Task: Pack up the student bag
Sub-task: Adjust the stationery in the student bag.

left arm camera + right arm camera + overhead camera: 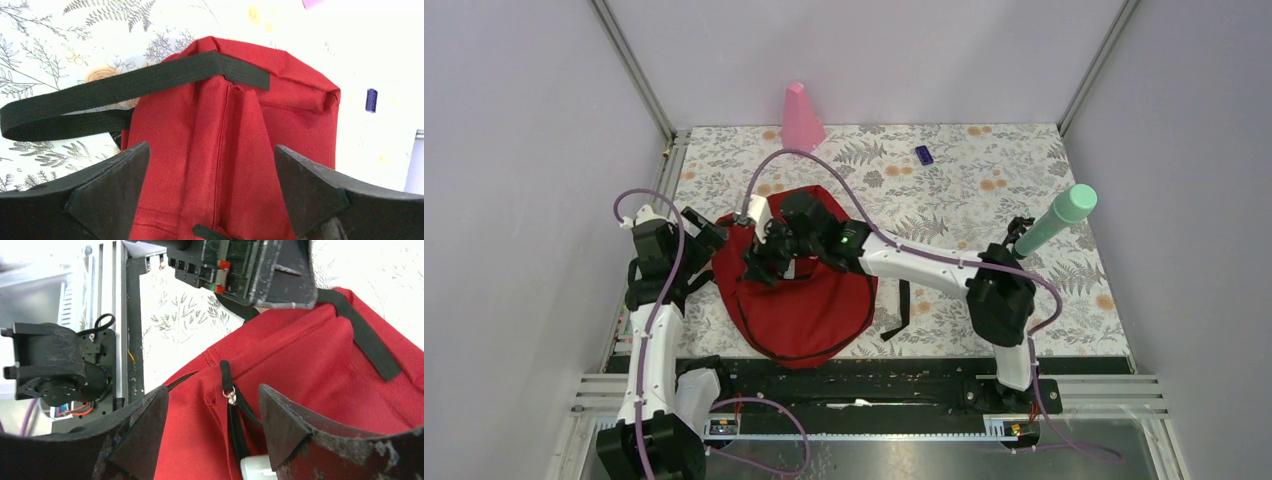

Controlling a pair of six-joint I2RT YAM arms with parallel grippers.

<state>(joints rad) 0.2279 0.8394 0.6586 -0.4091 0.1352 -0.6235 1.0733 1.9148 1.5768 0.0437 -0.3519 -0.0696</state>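
jaws of the left gripper [212,165] stand fully spread above the dark red fabric backpack [809,315], holding nothing. right gripper [212,390] jaws are spread astride its black zipper pull [231,390]. the backpack lies toward the floral table's [984,170] near-left edge.

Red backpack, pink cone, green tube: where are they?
Red backpack [809,310], top view, lower red fabric.
Pink cone [802,122], top view, its middle.
Green tube [1079,203], top view, its cap.

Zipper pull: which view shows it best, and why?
Right wrist: the zipper pull hangs close up, metal ring clear. The top view cannot show it under the right arm. Left wrist catches only a black tab at its bottom edge, perhaps it.
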